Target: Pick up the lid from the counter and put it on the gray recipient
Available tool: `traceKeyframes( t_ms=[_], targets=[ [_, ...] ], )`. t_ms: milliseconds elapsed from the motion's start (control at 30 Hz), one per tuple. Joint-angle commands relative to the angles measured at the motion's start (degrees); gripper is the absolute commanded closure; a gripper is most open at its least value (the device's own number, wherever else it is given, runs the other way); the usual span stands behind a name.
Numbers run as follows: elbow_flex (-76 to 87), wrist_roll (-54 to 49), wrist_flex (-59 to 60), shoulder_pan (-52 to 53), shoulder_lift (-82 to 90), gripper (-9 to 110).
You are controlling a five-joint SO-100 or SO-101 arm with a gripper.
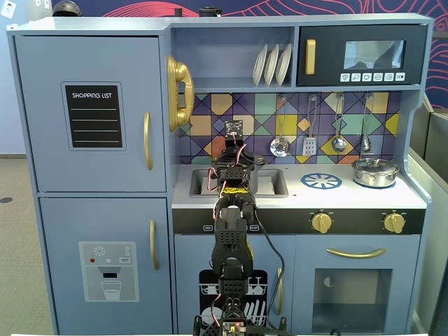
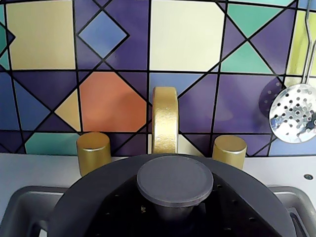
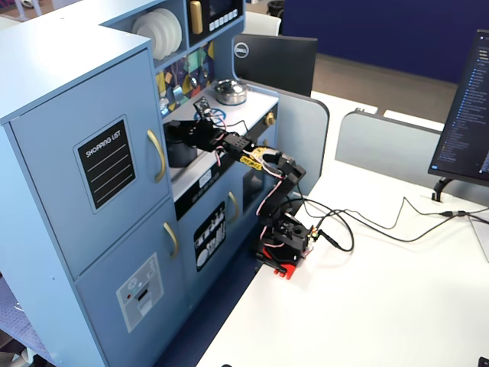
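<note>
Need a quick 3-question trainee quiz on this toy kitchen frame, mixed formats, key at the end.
1. True or false: in the wrist view the dark gray lid lies beside the blue burner print.
2. Multiple choice: in a fixed view, where does the shiny silver pot stand? A) in the sink B) on the right end of the counter C) on the plate shelf
3. Short answer: which gold fixture rises directly behind the lid's knob in the wrist view?

Key:
1. False. The lid sits over the sink, in front of the taps; no burner print shows there.
2. B.
3. The gold faucet spout, between two gold tap knobs.
</note>
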Motion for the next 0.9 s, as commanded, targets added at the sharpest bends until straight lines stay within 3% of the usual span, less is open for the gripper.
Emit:
traceKeyframes(
  t_ms=[0,400,467,600,767,867],
  targets=[
    [-1.32,1.32,-1.05,0.79,1.41,102],
    [4.31,-0.7,0.53,0.79,6.77,101],
    [5.45,-0.53,1.23,1.67,8.09,87],
    [7.21,-0.79,4.66,2.02,11.87,78],
    [7.12,1.93,20.74,1.23,25.75,82],
    [3.78,3.34,41.66,0.09,36.39,88]
  ],
)
